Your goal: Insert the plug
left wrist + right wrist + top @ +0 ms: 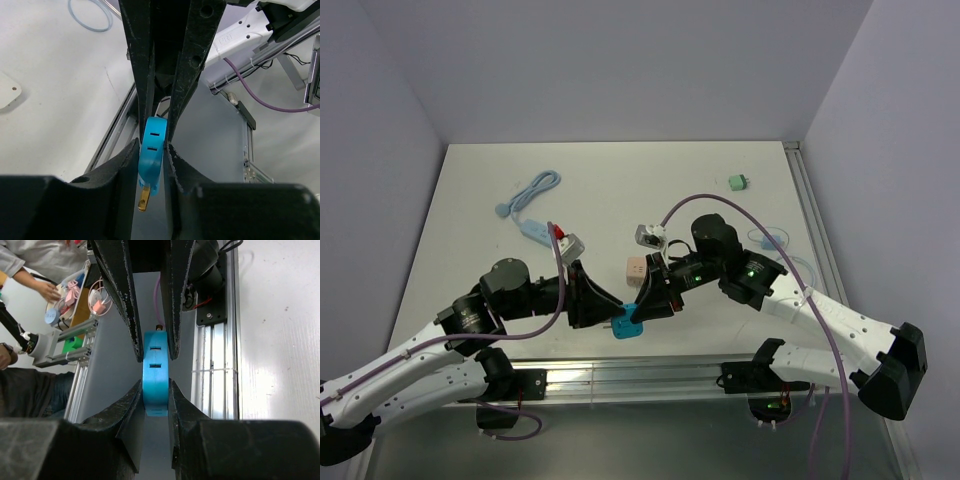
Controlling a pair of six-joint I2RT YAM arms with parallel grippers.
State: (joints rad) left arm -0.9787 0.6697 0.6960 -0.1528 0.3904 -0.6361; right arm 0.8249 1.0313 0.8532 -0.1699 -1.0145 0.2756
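A blue plug adapter [628, 326] hangs above the table's near edge, held by my right gripper. My left gripper [611, 318] is closing on it from the left and my right gripper [644, 308] is shut on it from the right. In the left wrist view the blue plug [153, 150] sits between my left gripper [152, 157], with a brass prong [144, 199] pointing down; the right gripper's fingers [192, 75] come in from above. In the right wrist view the plug [155, 377] shows two slots, held by my right gripper [156, 397], with the left fingers [122, 295] above.
On the table lie a pink cube adapter [636, 270], a light blue cable with a white strip [528, 205], a green piece [738, 182] and a clear cable loop [775, 240]. An aluminium rail [640, 377] runs along the near edge.
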